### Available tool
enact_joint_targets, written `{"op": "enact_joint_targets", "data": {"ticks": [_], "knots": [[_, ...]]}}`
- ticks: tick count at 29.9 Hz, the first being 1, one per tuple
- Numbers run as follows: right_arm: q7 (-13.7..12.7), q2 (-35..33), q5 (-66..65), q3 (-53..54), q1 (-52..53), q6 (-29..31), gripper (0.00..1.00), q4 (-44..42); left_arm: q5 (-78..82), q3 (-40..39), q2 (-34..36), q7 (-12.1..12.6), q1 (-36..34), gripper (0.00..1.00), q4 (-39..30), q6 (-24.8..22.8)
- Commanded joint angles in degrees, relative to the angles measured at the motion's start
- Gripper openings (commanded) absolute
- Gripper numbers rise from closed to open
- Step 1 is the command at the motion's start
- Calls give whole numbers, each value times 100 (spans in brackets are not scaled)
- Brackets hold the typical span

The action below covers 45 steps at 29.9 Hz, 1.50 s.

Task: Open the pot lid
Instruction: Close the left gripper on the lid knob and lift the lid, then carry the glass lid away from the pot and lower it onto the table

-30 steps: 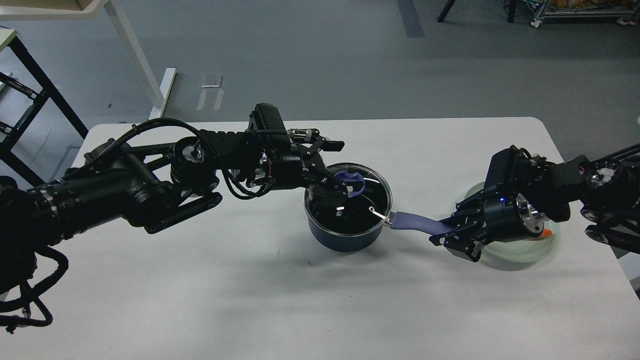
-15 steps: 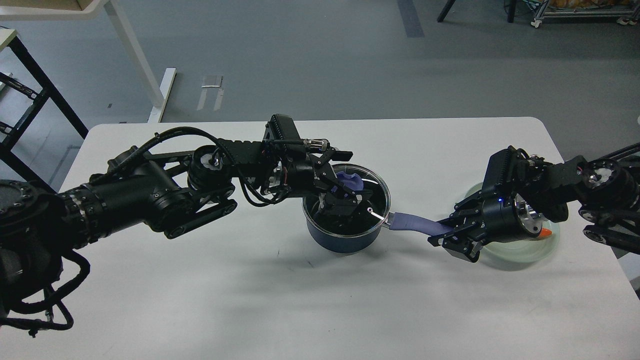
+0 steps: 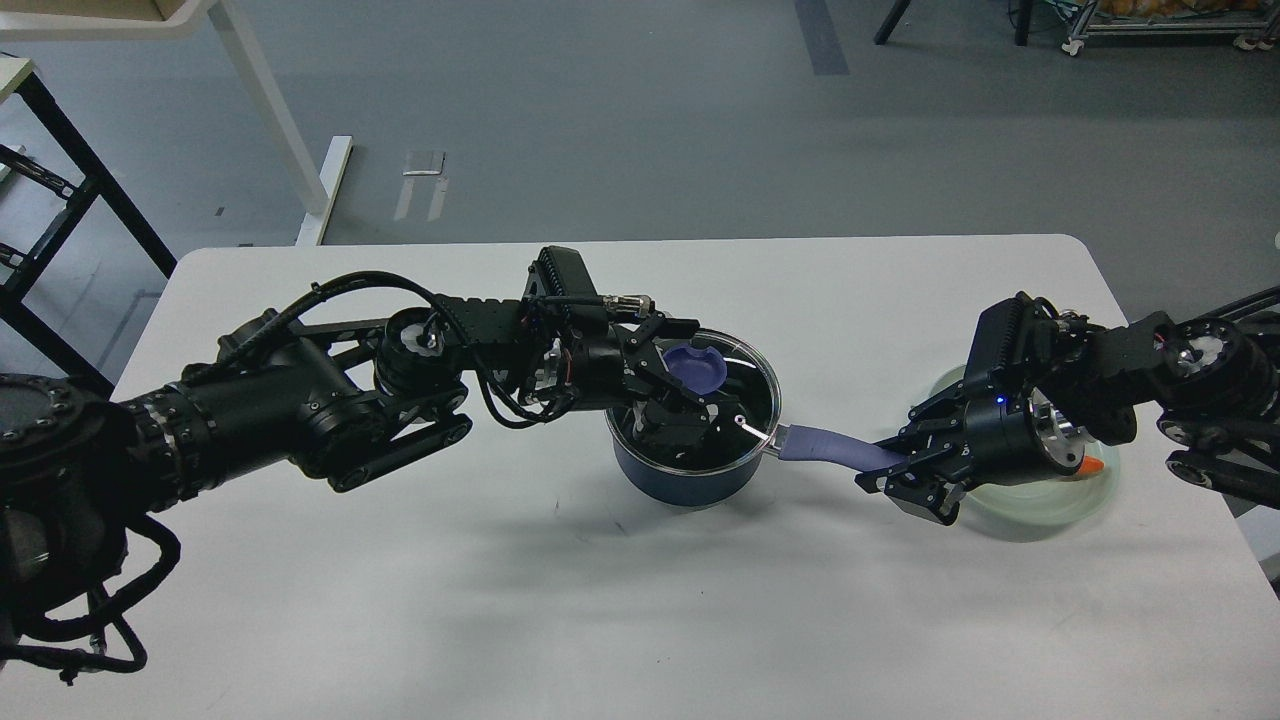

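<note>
A dark blue pot [image 3: 690, 478] stands mid-table with a glass lid [image 3: 752, 385] on it. The lid has a purple knob [image 3: 699, 367]. My left gripper [image 3: 682, 373] is open over the lid, one finger behind the knob and one in front of it. I cannot tell whether the fingers touch the knob. The pot's purple handle [image 3: 828, 444] points right. My right gripper [image 3: 888, 466] is shut on the end of that handle.
A pale green plate [image 3: 1040, 503] lies on the white table [image 3: 600, 600] under my right wrist, with a small orange thing [image 3: 1096, 467] on it. A white desk leg [image 3: 270, 110] and a black frame [image 3: 60, 180] stand on the floor beyond the table's far left.
My left arm has reached right and come down over the lid, so its open fingers now straddle the purple knob. The right gripper and the pot have stayed put.
</note>
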Motion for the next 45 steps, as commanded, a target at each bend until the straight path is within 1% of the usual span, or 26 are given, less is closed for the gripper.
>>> {"op": "enact_joint_targets", "data": {"ticks": [1,4,6,8,9,10,11,15,18,21,24,29,33,38,40,45], "knots": [[-1,0,0,0,0,-1,27,0,0,1,5,0,37,99,0,0],[-1,0,0,0,0,-1,27,0,9,1,5,0,46,96,0,0],[-1,0,0,0,0,-1,27,0,0,1,5,0,38,90,0,0],[-1,0,0,0,-9,-1,27,0,0,1,5,0,37,77,0,8],[-1,0,0,0,-9,-1,28,0,0,1,5,0,37,64,0,9],[-1,0,0,0,-9,-1,27,0,0,1,5,0,37,57,0,17],[-1,0,0,0,-9,-1,27,0,9,1,5,0,37,52,0,43],[-1,-9,0,-9,-9,-1,28,0,9,1,49,0,37,49,-35,333],[-1,-9,0,-9,-18,-1,28,0,9,-7,110,0,29,46,-88,351],[-1,-9,0,-9,-18,-1,28,0,0,-16,215,0,-33,46,-106,351],[-1,-9,0,-9,-18,-1,28,0,0,-25,461,0,-59,46,-342,351],[-1,-9,0,-9,-18,-1,28,0,-87,-34,1146,0,-173,47,-870,351],[-1,-9,0,-9,-9,-1,28,0,-237,-25,1805,0,-165,47,-1151,491],[-1,-9,0,-9,-9,-1,28,-8,-246,10,2711,0,-33,48,-1450,580],[-1,-9,0,-9,-9,-1,28,0,-246,37,3036,0,168,48,-1512,615],[-1,-9,0,-9,-9,-1,28,-9,-272,37,3555,0,748,48,-1504,1194]]}}
